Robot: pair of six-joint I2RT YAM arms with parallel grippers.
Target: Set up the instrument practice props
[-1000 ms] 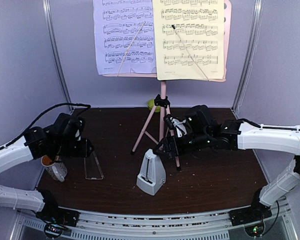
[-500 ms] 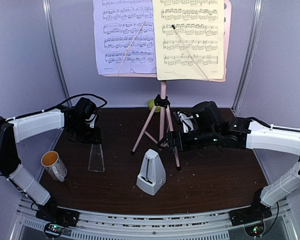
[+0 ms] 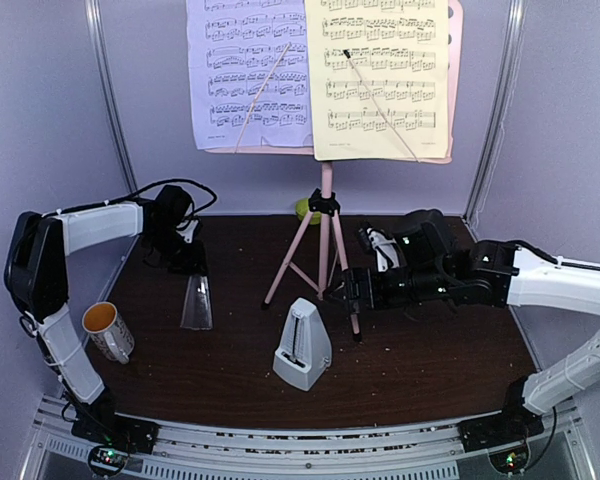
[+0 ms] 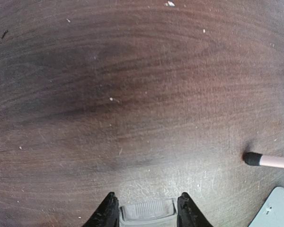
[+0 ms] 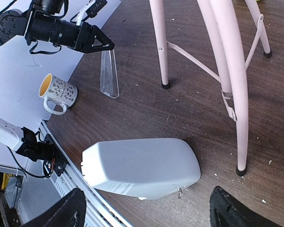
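Metronome (image 3: 302, 345): upright, front centre of table (image 3: 430, 350), bare wood on both sides.
Cover (image 3: 196, 303): clear, left of metronome, well apart.
Left gripper (image 3: 194, 272): pinches the cover's top.
Right gripper (image 3: 342, 292): spread wide, holding nothing, beside a stand leg.
Music stand (image 3: 326, 215): rear centre, 2 pages (image 3: 380, 75) on its desk.
Mug (image 3: 108, 331): left table edge, orange inside.

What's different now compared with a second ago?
The left gripper, holding the clear plastic metronome cover by its top, carried it away from the white mug with orange inside, towards the back. The right gripper, open, drew back slightly rightwards from the pink tripod music stand. The stand, grey pyramid metronome, lavender and pale-yellow sheet-music pages and mug stayed put.
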